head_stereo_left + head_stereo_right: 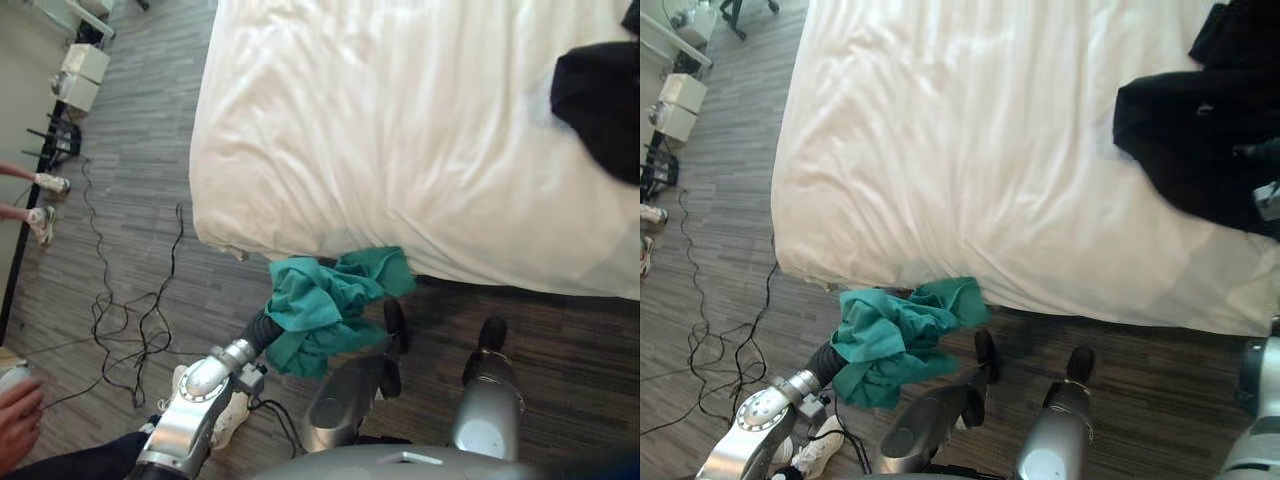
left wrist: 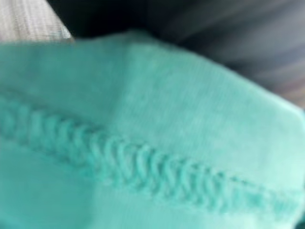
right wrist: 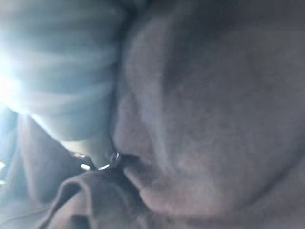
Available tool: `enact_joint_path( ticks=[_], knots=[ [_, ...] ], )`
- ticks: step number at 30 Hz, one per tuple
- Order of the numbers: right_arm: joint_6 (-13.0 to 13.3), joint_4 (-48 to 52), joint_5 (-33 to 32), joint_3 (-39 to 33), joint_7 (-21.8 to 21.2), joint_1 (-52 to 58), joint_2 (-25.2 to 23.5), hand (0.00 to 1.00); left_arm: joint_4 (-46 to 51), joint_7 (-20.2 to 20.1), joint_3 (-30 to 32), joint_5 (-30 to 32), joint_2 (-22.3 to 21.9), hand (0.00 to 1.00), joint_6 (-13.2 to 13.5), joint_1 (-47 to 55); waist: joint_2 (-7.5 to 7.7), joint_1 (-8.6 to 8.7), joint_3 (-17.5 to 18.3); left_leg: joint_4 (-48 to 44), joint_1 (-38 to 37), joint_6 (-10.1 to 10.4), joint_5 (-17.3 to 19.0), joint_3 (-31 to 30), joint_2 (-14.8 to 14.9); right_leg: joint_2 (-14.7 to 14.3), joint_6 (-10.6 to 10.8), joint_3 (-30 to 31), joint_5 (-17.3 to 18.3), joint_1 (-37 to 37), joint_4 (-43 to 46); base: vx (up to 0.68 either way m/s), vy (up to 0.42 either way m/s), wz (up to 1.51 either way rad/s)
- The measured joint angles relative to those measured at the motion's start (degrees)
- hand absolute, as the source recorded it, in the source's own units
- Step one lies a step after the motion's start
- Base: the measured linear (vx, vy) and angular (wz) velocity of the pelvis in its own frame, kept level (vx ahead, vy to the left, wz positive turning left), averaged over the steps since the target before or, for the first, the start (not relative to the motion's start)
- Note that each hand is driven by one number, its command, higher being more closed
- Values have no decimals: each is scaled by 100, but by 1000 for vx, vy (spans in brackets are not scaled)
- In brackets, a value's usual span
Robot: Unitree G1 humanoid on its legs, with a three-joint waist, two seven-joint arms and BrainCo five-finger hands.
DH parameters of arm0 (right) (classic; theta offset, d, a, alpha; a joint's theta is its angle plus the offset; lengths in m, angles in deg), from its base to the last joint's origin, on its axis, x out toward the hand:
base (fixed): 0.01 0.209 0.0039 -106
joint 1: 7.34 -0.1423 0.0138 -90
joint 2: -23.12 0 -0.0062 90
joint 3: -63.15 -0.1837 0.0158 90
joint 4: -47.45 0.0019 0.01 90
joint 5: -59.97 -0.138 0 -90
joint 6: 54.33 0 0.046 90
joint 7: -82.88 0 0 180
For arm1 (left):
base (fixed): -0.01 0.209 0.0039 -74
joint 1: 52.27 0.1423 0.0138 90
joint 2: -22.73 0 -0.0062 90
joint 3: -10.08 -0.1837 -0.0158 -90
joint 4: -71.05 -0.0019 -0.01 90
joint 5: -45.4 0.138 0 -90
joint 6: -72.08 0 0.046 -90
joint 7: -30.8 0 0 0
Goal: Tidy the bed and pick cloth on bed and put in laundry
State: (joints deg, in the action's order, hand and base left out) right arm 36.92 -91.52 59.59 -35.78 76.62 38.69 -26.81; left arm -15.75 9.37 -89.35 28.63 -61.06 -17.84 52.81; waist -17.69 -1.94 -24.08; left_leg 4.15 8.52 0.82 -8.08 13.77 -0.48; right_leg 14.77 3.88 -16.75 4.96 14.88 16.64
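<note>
A teal cloth (image 1: 325, 305) hangs bunched just off the bed's near edge, above the floor. It is draped over my left hand (image 1: 262, 330), so only the dark wrist cover shows and the fingers are hidden. The left wrist view has the teal cloth (image 2: 143, 143) pressed right up to it. A black cloth (image 1: 1190, 130) lies on the white bed (image 1: 380, 130) at the far right. My right hand (image 1: 1266, 198) sits at the black cloth's right edge, mostly buried in it. The black cloth (image 3: 214, 119) also covers the right wrist view.
A person's feet (image 1: 45, 205) stand on the grey floor at the left, and a person's hand (image 1: 15, 420) shows at the lower left. Black cables (image 1: 130, 320) trail over the floor beside the bed. White boxes (image 1: 80, 75) stand at the upper left. A white shoe (image 1: 230, 412) is near my left arm.
</note>
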Motion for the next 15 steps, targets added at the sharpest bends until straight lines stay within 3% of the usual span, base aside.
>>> enact_joint_path(
  ticks=[4, 5, 9, 12, 15],
  knots=[
    [305, 687, -90, -499, 443, 843, -929, 100, -202, 275, 71, -205, -315, 100, -111, -14, 100, 144, -74, 80, -339, 53, 47, 25, 115, -114, -13, 19, 6, -340, -136, 31, -77, -15],
    [420, 1046, -50, -632, 595, 1239, -1363, 100, -438, 380, 119, -349, -493, 100, -109, -15, 172, 181, -127, 77, -489, 120, 97, 87, 185, -194, -26, 23, 5, -484, -204, 25, -84, -22],
    [590, 1841, 110, -685, 922, 2184, -2359, 100, -1041, 589, 128, -263, -891, 100, -22, -11, 384, 270, -145, 74, -771, 151, 210, 147, 357, -398, -65, 38, 5, -829, -404, 35, -81, -17],
    [669, 2086, -11, -635, 991, 2903, -3108, 100, -1648, 715, 123, -197, -1087, 100, 69, -11, 658, 293, 118, 67, -962, 252, 281, 145, 497, -577, -104, -2, -24, -1150, -684, 113, -88, -5],
    [745, 2119, -348, -497, 942, 3749, -3741, 100, -2067, 905, 253, -255, -1270, 100, 146, 51, 940, 283, 615, 84, -1138, 359, 357, 145, 604, -710, -124, -125, -42, -1492, -988, 144, -69, 3]
  ],
)
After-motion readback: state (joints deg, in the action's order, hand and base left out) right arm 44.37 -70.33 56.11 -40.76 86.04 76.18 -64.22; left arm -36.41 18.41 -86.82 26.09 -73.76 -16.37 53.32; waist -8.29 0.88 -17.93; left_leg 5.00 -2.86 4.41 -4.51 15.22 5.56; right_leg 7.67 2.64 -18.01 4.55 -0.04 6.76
